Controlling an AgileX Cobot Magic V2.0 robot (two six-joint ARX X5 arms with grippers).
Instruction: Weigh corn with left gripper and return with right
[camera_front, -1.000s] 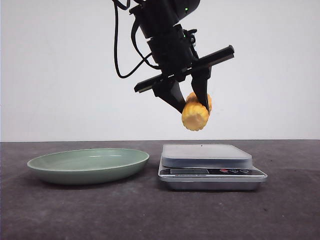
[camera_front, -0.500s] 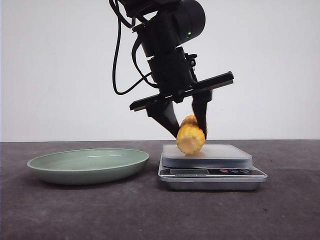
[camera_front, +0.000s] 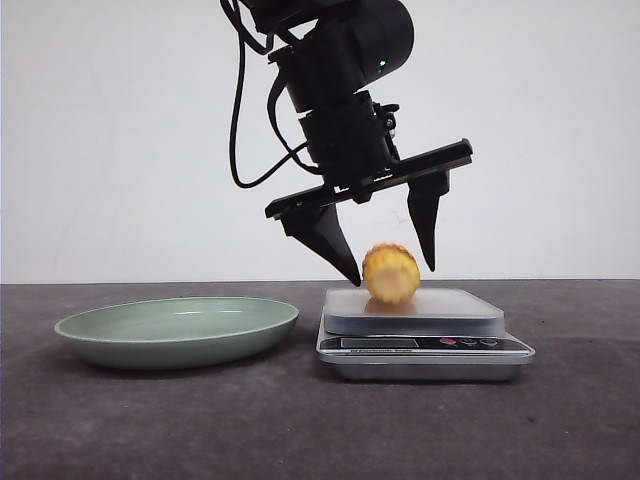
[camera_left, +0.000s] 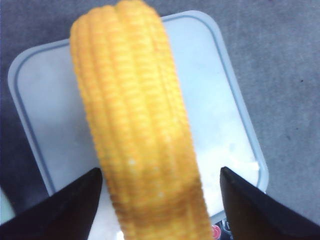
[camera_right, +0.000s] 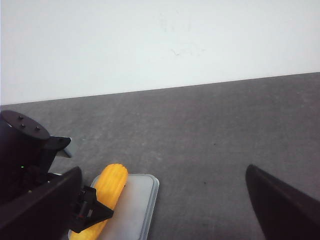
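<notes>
The corn (camera_front: 390, 274) lies on its side on the white platform of the kitchen scale (camera_front: 460, 312), one blunt end toward the front camera. My left gripper (camera_front: 391, 270) is open around it, with a black pointed finger on each side and a gap to the cob. In the left wrist view the corn (camera_left: 137, 120) runs lengthwise between the spread fingertips (camera_left: 65, 210), free of both. My right gripper (camera_right: 164, 168) is open and holds nothing, hovering off to the side of the scale (camera_right: 137, 200) and out of the front view. From there the corn (camera_right: 110, 187) is partly hidden by the left arm.
A shallow green plate (camera_front: 178, 328) stands on the dark table left of the scale. The scale's display and buttons (camera_front: 470, 342) face the front. A white wall closes the back.
The left gripper came down with the corn, set it on the scale platform and opened. The cob now rests there free of the fingers.
</notes>
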